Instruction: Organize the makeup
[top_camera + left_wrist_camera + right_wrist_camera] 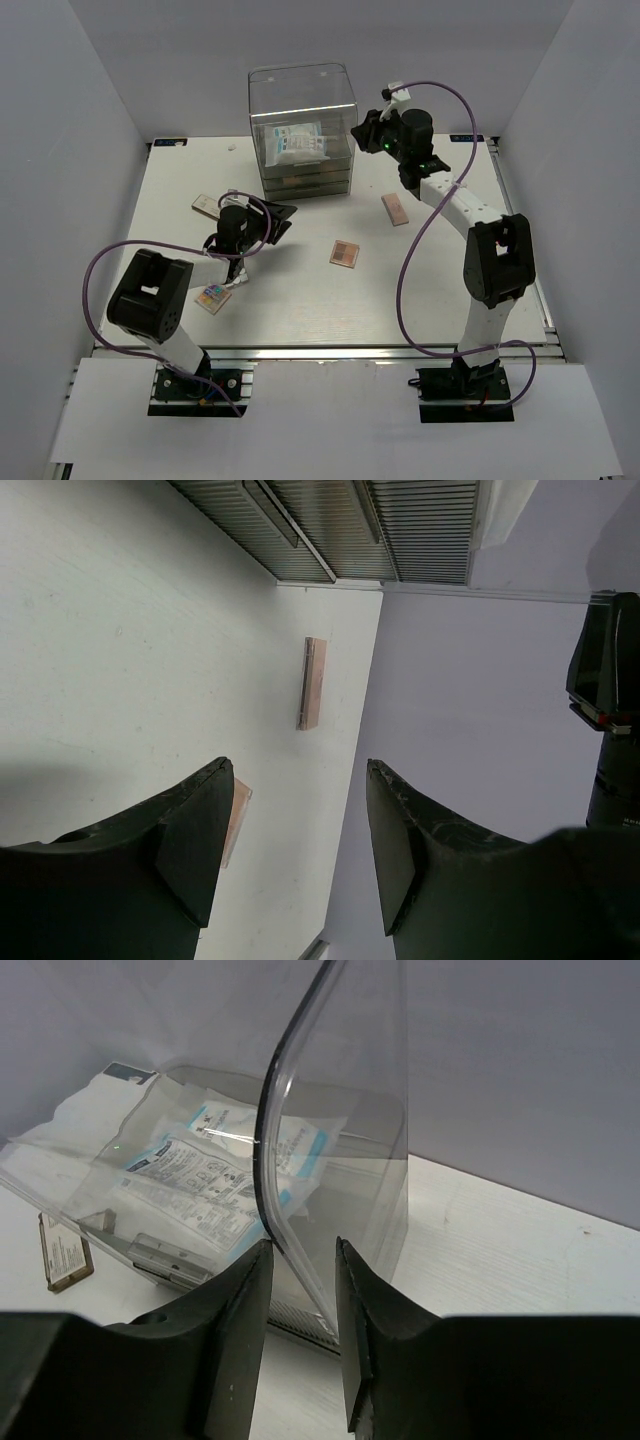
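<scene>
Clear acrylic: one drawer box (pixel 302 110), its wall between the right gripper's (pixel 302 1260) closing jaws, holds two white-blue packets (pixel 295 142). Four palettes lie apart on the table (pixel 450 300): right peach palette (pixel 395 208), middle tan palette (pixel 344 253), left tan palette (pixel 207 206), multicoloured palette (pixel 213 298). The left gripper (pixel 300 780) gapes wide, empty.

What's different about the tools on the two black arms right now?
The left tool gapes wide and empty; the right tool is narrowed to a slim gap, straddling a wall of the tall clear acrylic drawer box. The left tool hangs over the left part of the white table; the right tool is up at the box's right side. Both are black and two-fingered.
</scene>
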`<state>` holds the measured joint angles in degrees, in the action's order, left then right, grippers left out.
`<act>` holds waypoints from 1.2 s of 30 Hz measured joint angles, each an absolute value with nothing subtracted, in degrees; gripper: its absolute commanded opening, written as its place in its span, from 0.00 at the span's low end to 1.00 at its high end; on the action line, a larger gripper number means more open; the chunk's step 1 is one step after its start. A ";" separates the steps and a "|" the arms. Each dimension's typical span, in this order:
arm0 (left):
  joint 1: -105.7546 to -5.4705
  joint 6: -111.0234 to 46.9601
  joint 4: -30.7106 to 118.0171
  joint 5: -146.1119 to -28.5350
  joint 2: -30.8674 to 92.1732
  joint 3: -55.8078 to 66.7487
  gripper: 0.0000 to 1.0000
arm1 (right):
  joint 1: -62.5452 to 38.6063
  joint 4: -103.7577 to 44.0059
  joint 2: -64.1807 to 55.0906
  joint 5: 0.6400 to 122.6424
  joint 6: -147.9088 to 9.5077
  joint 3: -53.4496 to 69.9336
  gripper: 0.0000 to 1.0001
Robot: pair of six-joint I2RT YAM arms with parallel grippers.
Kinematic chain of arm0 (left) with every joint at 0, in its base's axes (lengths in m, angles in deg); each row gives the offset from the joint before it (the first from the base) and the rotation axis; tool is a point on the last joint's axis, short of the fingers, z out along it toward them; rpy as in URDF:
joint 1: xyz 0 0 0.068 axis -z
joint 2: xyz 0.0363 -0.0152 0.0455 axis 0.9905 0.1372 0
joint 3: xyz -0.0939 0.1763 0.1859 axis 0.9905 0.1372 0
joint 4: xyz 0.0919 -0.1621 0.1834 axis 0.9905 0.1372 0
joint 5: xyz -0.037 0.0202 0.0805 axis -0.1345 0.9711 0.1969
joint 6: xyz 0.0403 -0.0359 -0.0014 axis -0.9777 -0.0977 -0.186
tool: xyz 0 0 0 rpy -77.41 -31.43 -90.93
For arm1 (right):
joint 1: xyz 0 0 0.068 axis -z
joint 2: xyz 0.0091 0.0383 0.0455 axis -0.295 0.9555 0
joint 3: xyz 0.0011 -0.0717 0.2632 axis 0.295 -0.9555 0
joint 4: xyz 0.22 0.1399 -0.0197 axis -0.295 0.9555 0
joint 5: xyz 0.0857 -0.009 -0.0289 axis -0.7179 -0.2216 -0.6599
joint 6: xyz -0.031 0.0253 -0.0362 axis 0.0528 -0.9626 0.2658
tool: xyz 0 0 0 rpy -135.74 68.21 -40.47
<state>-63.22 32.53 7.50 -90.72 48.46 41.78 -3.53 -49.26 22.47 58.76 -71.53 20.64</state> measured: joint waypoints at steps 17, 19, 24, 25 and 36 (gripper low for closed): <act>-63.15 32.92 6.47 -91.09 51.71 40.19 0.65 | -3.53 -56.95 21.62 58.65 -68.76 16.22 0.00; -63.13 32.94 6.14 -91.09 52.13 39.86 0.65 | -3.53 -58.09 20.46 58.67 -68.60 14.30 0.00; -62.85 33.14 5.66 -91.03 54.55 38.16 0.65 | -3.84 -58.63 15.43 58.80 -68.69 8.33 0.00; -62.78 33.18 5.64 -91.03 55.03 37.83 0.65 | -3.90 -58.52 14.36 58.85 -68.76 7.24 0.00; -61.75 33.36 5.86 -88.91 59.73 33.26 0.59 | -5.50 -54.83 8.15 59.94 -70.57 2.06 0.32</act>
<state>-61.75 33.36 5.86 -88.91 59.73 33.26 -5.50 -54.83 8.15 59.94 -70.57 2.06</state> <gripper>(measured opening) 0.610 0.300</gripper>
